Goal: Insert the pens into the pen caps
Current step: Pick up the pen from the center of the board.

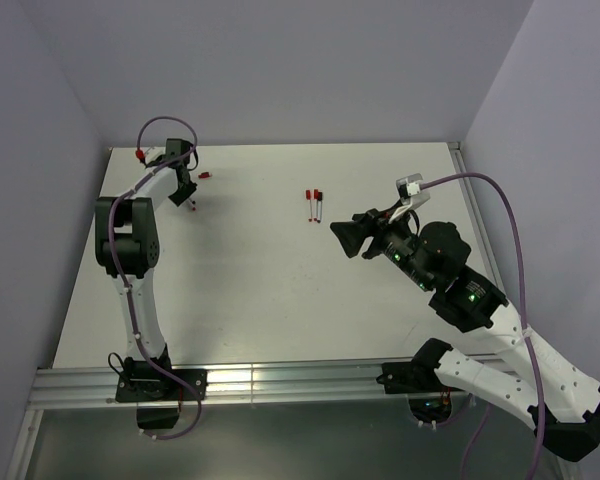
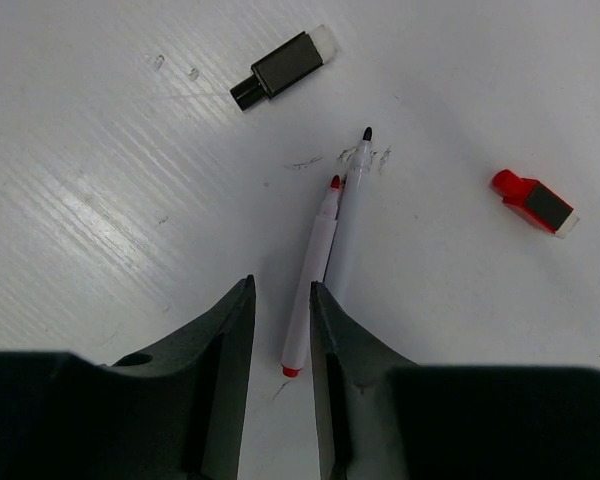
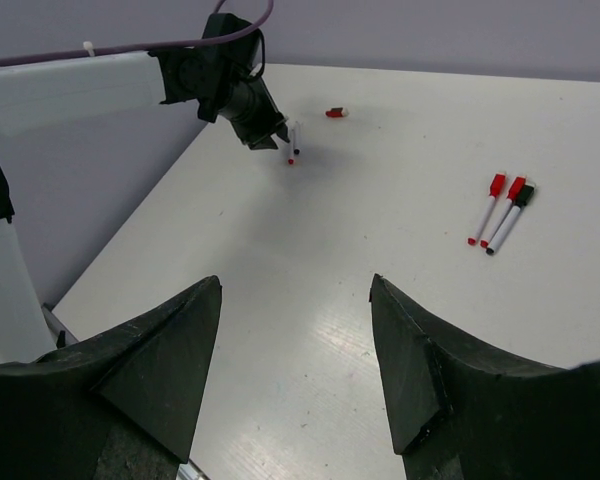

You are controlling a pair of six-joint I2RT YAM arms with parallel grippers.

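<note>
My left claw (image 2: 282, 285) hangs low over the far left part of the desk (image 1: 260, 280), its fingers narrowly apart with nothing pinched. The rear end of the red-tipped pen (image 2: 315, 260) lies in the gap, its barrel touching or crossing the tip of one finger. Beside it, touching along the barrel, lies the black-tipped pen (image 2: 348, 215), whose rear end is hidden behind that same finger. Both are uncapped. Beyond their tips are faint ink marks (image 2: 305, 163), then the black cap (image 2: 280, 68), loose on its side. The red cap (image 2: 533, 200) lies well off to the other side. Nothing stands between the pens and the caps. My right claw (image 3: 296, 284) is spread wide and empty above the right of the desk, with a purple cable (image 1: 500, 200) looping behind it. Mid-desk, well apart from both claws, lie the capped pens (image 3: 485, 215): two with red caps, and against the second a third pen with a black cap. From above, my left arm covers part of the uncapped pair.
</note>
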